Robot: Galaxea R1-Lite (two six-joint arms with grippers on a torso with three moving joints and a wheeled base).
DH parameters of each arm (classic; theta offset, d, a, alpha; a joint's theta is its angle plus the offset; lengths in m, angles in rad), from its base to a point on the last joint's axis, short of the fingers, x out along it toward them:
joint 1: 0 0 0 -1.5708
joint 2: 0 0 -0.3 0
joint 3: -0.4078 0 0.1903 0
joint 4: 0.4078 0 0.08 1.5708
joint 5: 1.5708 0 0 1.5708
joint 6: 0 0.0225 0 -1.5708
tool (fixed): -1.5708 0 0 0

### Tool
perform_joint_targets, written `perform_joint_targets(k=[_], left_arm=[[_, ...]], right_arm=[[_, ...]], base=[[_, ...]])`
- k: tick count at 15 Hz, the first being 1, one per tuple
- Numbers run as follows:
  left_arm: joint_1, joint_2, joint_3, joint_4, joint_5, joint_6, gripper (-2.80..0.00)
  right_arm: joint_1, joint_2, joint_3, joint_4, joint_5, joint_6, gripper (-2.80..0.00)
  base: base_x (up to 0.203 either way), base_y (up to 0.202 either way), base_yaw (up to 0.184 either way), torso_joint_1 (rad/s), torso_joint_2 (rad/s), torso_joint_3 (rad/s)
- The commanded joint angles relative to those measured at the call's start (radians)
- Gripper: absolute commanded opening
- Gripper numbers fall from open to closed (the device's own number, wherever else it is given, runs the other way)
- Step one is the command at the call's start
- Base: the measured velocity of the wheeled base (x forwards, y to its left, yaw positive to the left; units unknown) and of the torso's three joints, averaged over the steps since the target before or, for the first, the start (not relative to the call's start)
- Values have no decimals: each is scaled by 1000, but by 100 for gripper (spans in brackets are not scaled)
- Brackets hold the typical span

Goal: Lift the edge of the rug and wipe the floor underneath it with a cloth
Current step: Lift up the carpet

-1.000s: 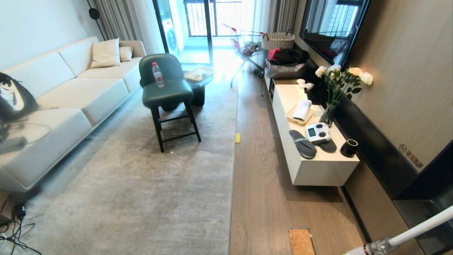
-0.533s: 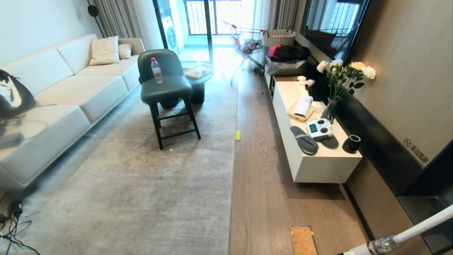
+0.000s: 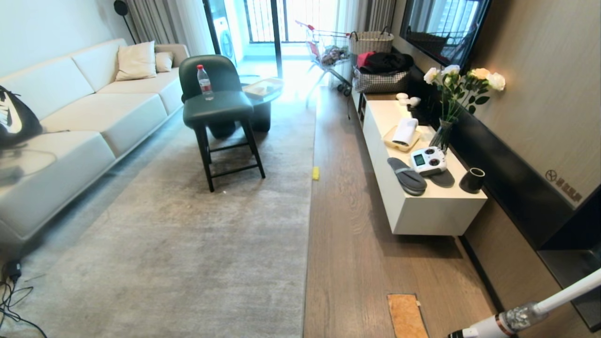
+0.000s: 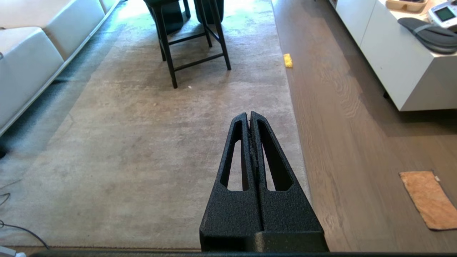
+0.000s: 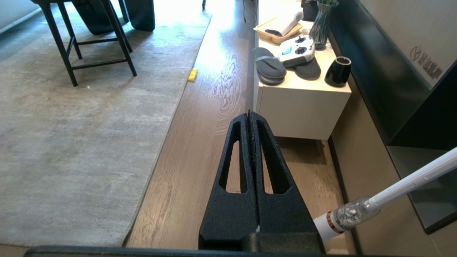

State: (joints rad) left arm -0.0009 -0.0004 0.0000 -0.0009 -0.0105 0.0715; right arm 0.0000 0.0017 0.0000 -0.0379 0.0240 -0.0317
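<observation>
Orange cloth point(image 3: 406, 315) flat on the floor point(image 3: 350, 220) beside the rug edge point(image 3: 307, 244), left gripper point(image 4: 249, 115) and right gripper point(image 5: 249, 114) both closed, empty

Rug point(image 3: 188, 253): pale grey-beige, faintly mottled. Floor point(image 3: 347, 244): grey-brown planks, dark grain streaks. Cloth point(image 3: 406, 315): orange, thin grey edging. Small block point(image 3: 315, 173) at rug edge point(image 3: 310, 211): yellow. Chair point(image 3: 213, 105): dark green seat, black legs. Sofa point(image 3: 84, 117): cream. Cabinet point(image 3: 422, 206): white. Both grippers point(image 4: 249, 116) point(image 5: 249, 114): textured black.
</observation>
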Motion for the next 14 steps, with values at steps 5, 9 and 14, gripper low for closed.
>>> perform_joint_targets(k=[5, 9, 14], left_arm=[[-1, 0, 0, -1, 0, 1, -280], [-1, 0, 0, -1, 0, 1, -280], [0, 0, 0, -1, 0, 1, -280]], right_arm=[[0, 1, 0, 0, 1, 0, -280], [0, 1, 0, 0, 2, 0, -280], [0, 1, 0, 0, 1, 0, -280]], base=[[0, 0, 0, -166, 522, 354], [0, 0, 0, -125, 484, 361], [0, 0, 0, -83, 458, 375]])
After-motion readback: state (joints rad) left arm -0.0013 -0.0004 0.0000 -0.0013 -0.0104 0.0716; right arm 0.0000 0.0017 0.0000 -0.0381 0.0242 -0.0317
